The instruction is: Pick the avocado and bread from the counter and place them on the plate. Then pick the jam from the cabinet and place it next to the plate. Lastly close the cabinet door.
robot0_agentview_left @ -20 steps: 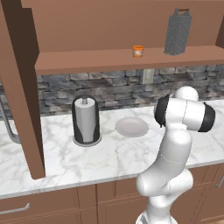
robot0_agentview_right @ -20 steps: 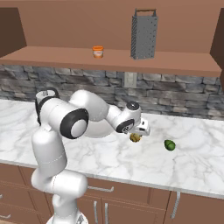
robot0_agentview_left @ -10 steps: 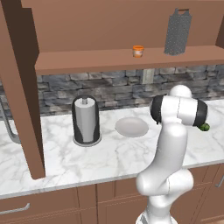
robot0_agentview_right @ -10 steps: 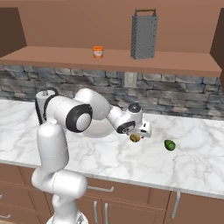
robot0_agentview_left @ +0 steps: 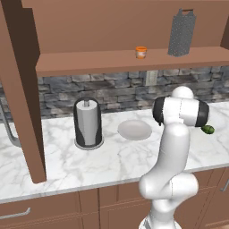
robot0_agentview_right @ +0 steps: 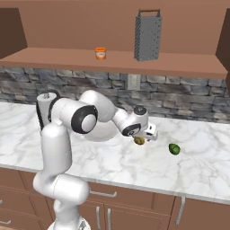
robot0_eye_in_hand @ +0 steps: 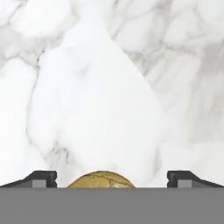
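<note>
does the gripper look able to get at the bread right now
Probably yes: the gripper hangs open right over the bread, which sits between its fingertips on bare counter, nothing in between.

Bread [robot0_agentview_right: 139, 141] on counter [robot0_agentview_right: 197, 161], left of avocado [robot0_agentview_right: 174, 149]; jam [robot0_agentview_right: 101, 53] in cabinet [robot0_agentview_right: 112, 60].

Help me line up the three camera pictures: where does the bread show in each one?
Left base view: I cannot find it; the arm stands where it would be.
Right base view: the bread lies on the counter under the hand, left of the avocado.
Hand view: bread at bottom centre.
Shared landmark: the avocado.
</note>
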